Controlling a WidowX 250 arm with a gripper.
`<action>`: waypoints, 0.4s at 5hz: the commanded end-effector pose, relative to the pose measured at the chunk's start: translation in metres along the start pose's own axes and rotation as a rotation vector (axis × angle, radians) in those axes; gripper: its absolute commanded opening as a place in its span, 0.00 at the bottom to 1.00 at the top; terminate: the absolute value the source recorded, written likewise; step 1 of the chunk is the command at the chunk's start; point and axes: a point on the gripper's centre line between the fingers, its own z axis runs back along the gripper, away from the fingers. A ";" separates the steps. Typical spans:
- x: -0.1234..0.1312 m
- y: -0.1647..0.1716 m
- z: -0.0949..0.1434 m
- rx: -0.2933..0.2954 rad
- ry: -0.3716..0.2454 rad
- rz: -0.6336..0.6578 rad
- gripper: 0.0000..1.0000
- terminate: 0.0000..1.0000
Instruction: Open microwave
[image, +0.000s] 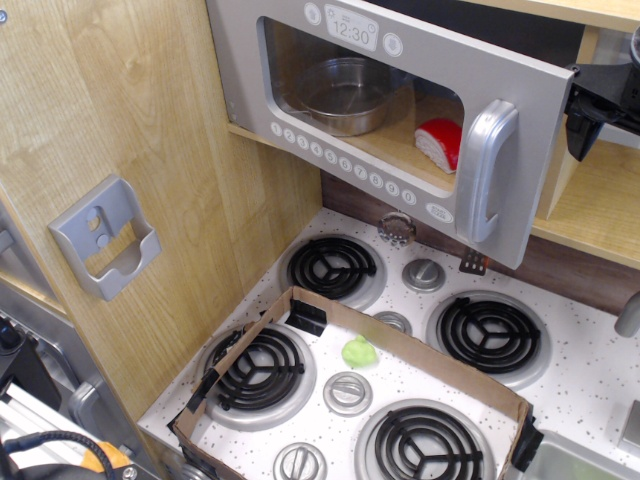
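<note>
The grey microwave (300, 75) hangs at the top, with a clear window door, a clock display (351, 30) reading 12:30 and a row of round white buttons. Its silver vertical handle (485, 170) is on the door's right side. The door stands slightly swung out, with a dark gap behind its top right edge. Inside are a silver pot (343, 95) and a red and white toy (440, 142). My black gripper (592, 110) is at the right frame edge, just right of the door's free edge and above the handle's level. Its fingers are partly cut off.
A wooden shelf (590, 205) lies right of the microwave. Below is a toy stove with black burners (488, 333), silver knobs and a cardboard frame (350, 320) holding a green lump (359, 351). A grey wall bracket (105, 238) sits on the wooden panel at left.
</note>
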 end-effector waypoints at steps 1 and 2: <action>-0.010 0.011 0.033 0.049 -0.001 0.051 1.00 0.00; -0.040 0.021 0.035 0.027 0.051 0.167 1.00 0.00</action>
